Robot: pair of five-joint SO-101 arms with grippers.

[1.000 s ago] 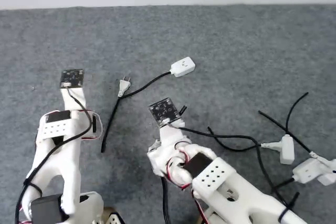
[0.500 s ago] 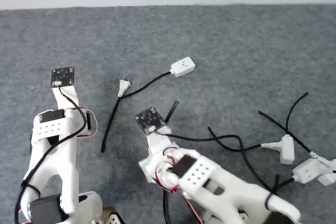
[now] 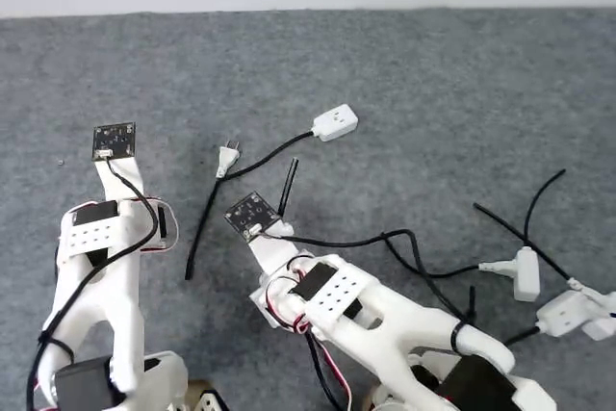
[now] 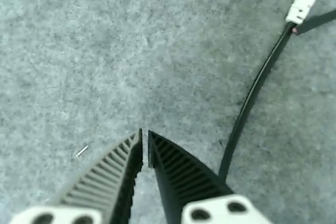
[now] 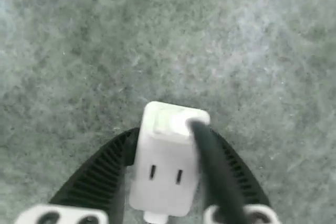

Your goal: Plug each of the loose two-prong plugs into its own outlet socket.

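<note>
On the left, the left gripper (image 4: 145, 137) is low over the grey table (image 3: 433, 74), with its two fingers almost shut and nothing between them. A bit to its right lies a loose plug (image 3: 227, 157), with a white socket (image 3: 335, 122) near it. In the middle the right gripper (image 5: 170, 135) squeezes a second socket (image 5: 165, 169) by its sides, and far right another plug (image 3: 526, 273) lies beside a third socket (image 3: 568, 313)

Gripper (image 5: 173, 136) clasps white socket (image 5: 165, 174) (apparently corded).
</note>
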